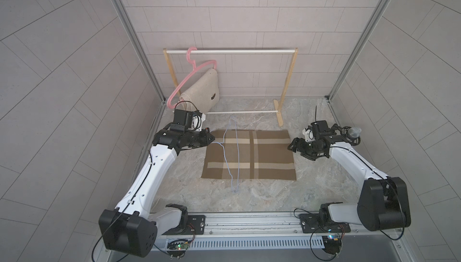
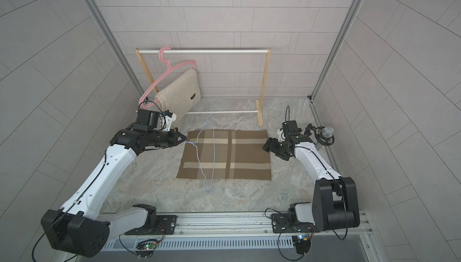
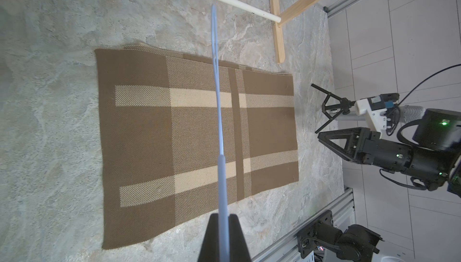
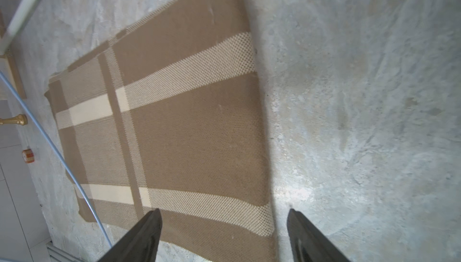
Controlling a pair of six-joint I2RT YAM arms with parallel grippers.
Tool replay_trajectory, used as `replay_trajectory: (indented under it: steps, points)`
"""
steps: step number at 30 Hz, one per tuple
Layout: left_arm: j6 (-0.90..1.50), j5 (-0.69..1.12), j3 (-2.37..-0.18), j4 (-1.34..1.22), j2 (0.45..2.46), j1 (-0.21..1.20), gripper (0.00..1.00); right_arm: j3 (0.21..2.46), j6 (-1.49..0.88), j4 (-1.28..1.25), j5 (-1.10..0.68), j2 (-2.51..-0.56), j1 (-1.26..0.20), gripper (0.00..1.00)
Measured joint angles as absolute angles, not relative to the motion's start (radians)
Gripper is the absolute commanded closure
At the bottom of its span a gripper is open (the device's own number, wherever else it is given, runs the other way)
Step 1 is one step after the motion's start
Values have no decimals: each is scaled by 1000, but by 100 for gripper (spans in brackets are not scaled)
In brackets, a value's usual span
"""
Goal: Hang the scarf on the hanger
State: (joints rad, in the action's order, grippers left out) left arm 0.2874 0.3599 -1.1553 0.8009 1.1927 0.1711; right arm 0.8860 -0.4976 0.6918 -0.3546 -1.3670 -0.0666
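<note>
scarves: 2, a brown scarf (image 1: 262,156) and a pale scarf (image 1: 202,91) | hangers: 2, a pink hanger (image 1: 186,80) and a blue hanger (image 3: 222,178) | clothes rack (image 1: 232,51): 1 | robot arms (image 1: 154,171): 2 | end effectors: 2, left end effector (image 1: 212,138) and right end effector (image 1: 291,146) | microphone (image 1: 354,131): 1

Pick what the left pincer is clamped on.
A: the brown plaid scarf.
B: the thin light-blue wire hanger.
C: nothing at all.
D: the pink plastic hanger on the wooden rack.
B: in the left wrist view the left pincer is shut on the thin light-blue wire hanger, which reaches out over the brown plaid scarf.
</note>
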Motion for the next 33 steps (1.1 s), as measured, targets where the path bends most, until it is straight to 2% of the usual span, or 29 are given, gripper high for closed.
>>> replay_trajectory:
  steps: [11,21,25,31,32,33]
  points:
    - [268,380,-1135,750,1269,161,100,839,-515,608,-399,-1514,-40,24]
    - [234,374,-1124,698,1330,161,100,812,-564,470,-542,-1597,-13,40]
    - [226,369,-1123,694,1348,161,100,792,-599,381,-628,-1629,-12,55]
    - [217,362,-1122,684,1380,157,100,763,-648,286,-697,-1672,-13,94]
    - [217,360,-1121,684,1385,157,100,761,-654,278,-701,-1673,-13,99]
    - [217,356,-1120,684,1388,157,100,758,-662,271,-704,-1669,-13,100]
